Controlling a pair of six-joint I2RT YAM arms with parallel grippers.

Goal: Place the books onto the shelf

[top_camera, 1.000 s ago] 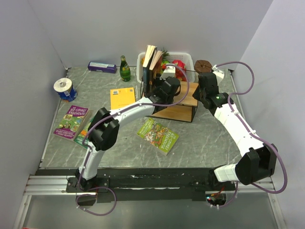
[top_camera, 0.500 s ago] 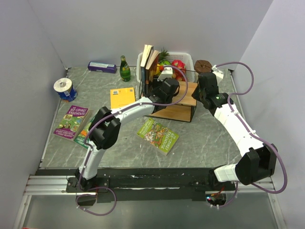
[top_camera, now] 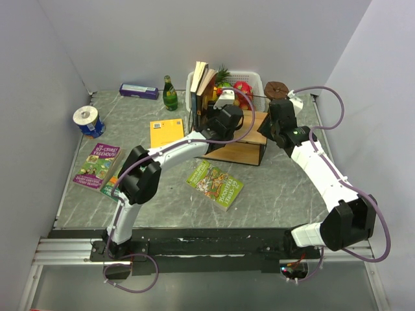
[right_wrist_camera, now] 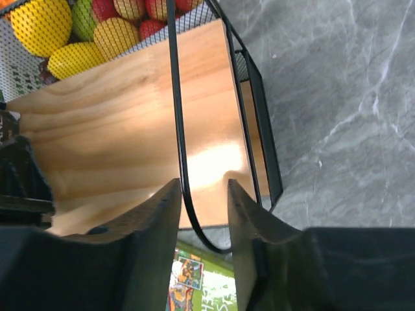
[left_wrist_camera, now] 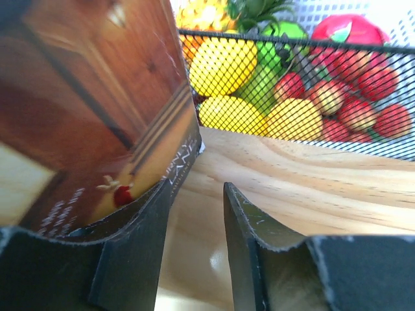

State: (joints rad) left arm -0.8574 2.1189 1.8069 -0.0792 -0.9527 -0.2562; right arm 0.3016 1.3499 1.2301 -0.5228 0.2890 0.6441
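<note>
Books (top_camera: 201, 81) leaning less than a second ago, standing steeper on shelf (top_camera: 243, 153), left tool (left_wrist_camera: 194, 197) resting open beside brown book (left_wrist_camera: 91, 110), right tool (right_wrist_camera: 202, 189) sitting open, straddling shelf frame

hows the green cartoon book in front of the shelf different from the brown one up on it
The green cartoon book lies flat, face up, on the table; the brown book stands on edge, leaning, on the shelf. The green cover is bright and busy; the brown one is dark. Both are paperbacks.
</note>
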